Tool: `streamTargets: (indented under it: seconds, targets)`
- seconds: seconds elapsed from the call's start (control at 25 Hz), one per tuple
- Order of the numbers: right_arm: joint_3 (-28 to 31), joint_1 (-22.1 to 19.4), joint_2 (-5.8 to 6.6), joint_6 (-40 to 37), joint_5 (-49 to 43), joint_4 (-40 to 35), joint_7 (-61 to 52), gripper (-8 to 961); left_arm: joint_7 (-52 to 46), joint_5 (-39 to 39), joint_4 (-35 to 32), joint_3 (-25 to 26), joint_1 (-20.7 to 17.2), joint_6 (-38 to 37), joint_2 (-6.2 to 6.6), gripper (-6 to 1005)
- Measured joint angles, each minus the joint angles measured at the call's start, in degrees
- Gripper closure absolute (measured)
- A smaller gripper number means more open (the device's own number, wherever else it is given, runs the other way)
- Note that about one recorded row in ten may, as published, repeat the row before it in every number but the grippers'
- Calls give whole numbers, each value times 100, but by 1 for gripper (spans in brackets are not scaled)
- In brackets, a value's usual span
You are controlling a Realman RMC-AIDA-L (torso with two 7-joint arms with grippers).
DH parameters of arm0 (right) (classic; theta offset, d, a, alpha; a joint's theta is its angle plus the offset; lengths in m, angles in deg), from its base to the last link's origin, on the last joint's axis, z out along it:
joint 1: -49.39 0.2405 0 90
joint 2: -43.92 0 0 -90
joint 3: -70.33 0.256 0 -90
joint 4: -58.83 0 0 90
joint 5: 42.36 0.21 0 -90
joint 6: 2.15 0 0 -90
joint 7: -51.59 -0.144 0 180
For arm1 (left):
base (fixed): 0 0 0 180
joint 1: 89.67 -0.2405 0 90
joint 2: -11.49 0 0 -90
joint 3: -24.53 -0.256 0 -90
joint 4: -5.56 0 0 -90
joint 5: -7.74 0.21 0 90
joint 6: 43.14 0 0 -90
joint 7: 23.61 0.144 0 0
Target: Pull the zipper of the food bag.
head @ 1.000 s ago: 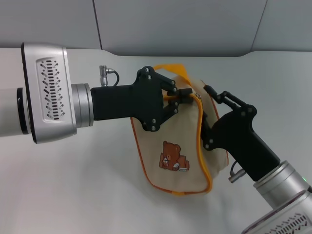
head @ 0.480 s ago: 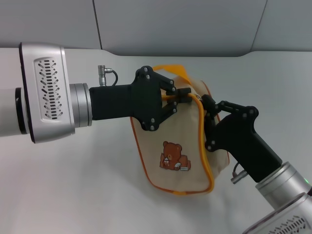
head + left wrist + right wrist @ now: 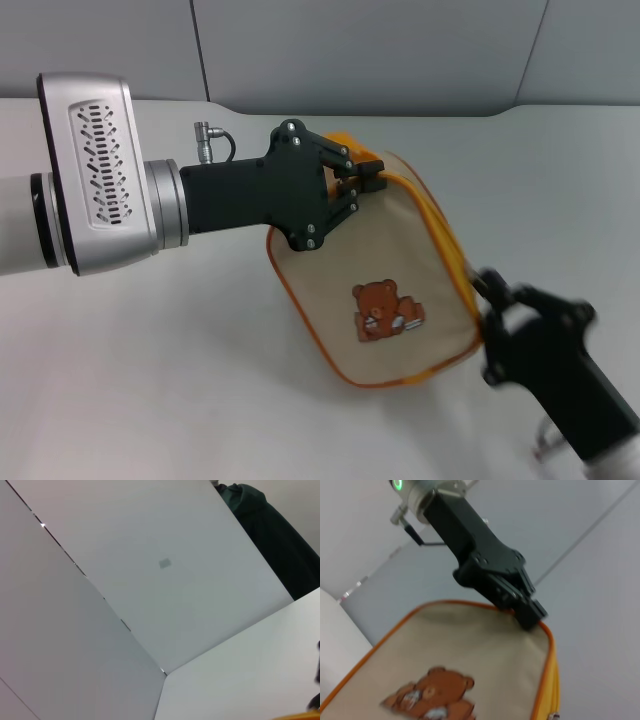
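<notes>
Two grippers working: left gripper [image 3: 372,181] is pinching the food bag [image 3: 375,285] top corner; right gripper [image 3: 487,285] is sitting at the bag's lower zipper [image 3: 447,245] edge, jaws unclear.

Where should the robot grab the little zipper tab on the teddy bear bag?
Pinch the small silver pull tab on the orange zipper track from the robot's right side, where that edge is bare. The left hand already pins the beige bear-print bag by its top corner.
</notes>
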Motion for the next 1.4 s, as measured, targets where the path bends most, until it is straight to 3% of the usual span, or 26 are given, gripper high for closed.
streamTargets:
  seconds: [0.2,0.4,0.64,0.88,0.96,1.04,1.12,1.24,1.4]
  targets:
    - [-135,-737,-11,-177,3,-311,-18,956,1,-6,107,9,57,62,2,934]
    - [-87,-912,-17,-314,43,-424,-148,951,38,-8,244,12,103,72,0,934]
    - [-26,-946,27,-1322,85,-446,-1172,877,-83,-674,587,25,-86,-19,18,934]
    - [142,-593,55,-1814,135,-1318,-4404,731,-633,-1637,1123,94,-457,-382,36,920]
    - [54,-356,52,-1876,56,-2052,-6051,671,-890,-1667,1253,188,-568,-620,54,913]
    - [-236,-91,54,-1897,-213,-2898,-7631,611,-1090,-1629,1440,325,-602,-992,100,829]
    - [-956,347,111,-1989,-872,-4200,-9671,552,-1324,-1491,1630,395,-609,-1474,193,746]
    - [-1409,594,200,-2123,-1297,-4640,-10538,420,-1632,-1000,1736,404,-602,-1991,296,609]
    - [-1940,933,313,-2295,-1754,-4920,-11020,261,-1734,-216,1746,443,-687,-2257,307,445]
